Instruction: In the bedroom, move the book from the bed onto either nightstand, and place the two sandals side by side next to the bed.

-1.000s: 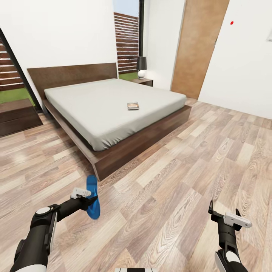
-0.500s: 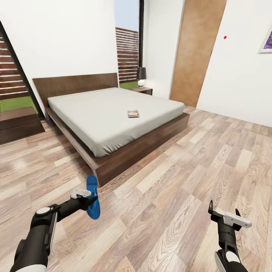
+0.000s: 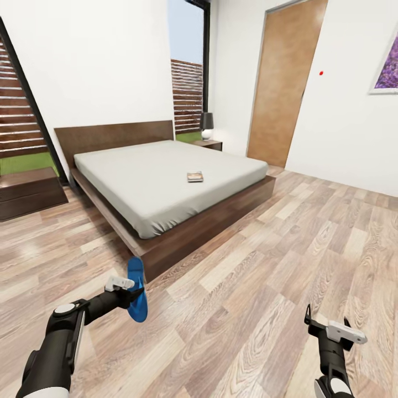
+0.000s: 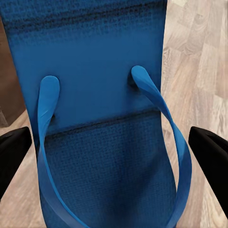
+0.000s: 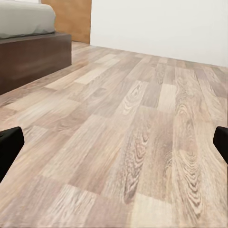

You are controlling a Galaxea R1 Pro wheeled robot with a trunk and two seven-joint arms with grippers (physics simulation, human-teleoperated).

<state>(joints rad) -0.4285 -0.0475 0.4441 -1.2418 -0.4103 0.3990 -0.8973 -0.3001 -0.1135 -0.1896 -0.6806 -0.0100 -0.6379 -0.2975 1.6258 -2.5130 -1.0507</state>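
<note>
1. Head view, tool: my left gripper (image 3: 134, 291) is clamped on one blue sandal (image 3: 136, 288), carried on edge above the wood floor (image 3: 249, 287), just off the near corner of the bed (image 3: 166, 182). My right gripper (image 3: 326, 326) hangs low on my right with its fingers apart, holding nothing.

2. Head view, task items: the book (image 3: 194, 177) lies on the mattress, toward the side facing the door (image 3: 284, 83). A nightstand (image 3: 209, 145) with its lamp (image 3: 207, 126) stands at the far corner by the headboard. I cannot locate a second sandal here.

3. Left wrist view: the sandal (image 4: 104, 118) sits between my two dark fingertips (image 4: 211, 154), its straps facing the camera. The fingertips bracket its edges; the actual contact surfaces are not visible, so I judge the hold from the head view.

4. Right wrist view: the fingertips (image 5: 9, 147) stand wide apart over bare planks, with the bed frame (image 5: 33, 57) off to one side.

5. Judgement on the step in hand: I am transporting this sandal to a spot beside the bed. To do it well, I should lower it flat, sole down, parallel to the frame, and leave room alongside for its partner. Releasing it on edge risks it toppling askew.
</note>
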